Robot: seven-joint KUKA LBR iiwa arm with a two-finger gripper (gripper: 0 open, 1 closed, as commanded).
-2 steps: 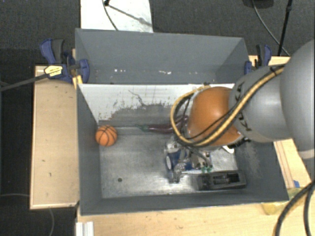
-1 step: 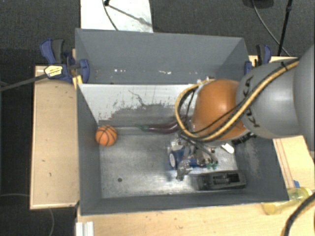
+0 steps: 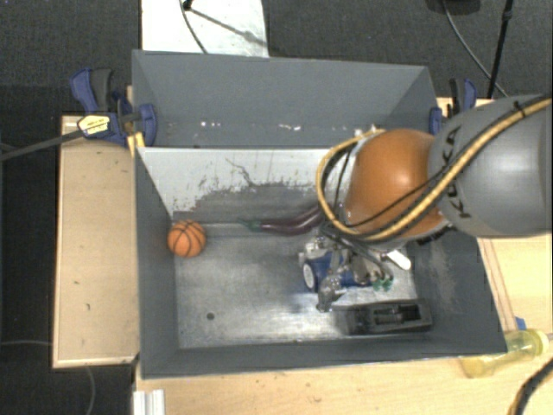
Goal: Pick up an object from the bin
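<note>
Evidently pick not done: jaws low beside black case (image 3: 384, 316), state cannot be told, ball (image 3: 187, 239) untouched

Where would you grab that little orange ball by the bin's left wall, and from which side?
Probably from straight above, closing across the orange ball at its widest middle. It is round, so no side grips better. It lies alone on the bin floor, but the left wall stands close.

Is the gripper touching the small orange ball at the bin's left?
Apart. The camera view shows a wide stretch of bare bin floor between the small orange ball and the gripper, which is right of centre.
</note>
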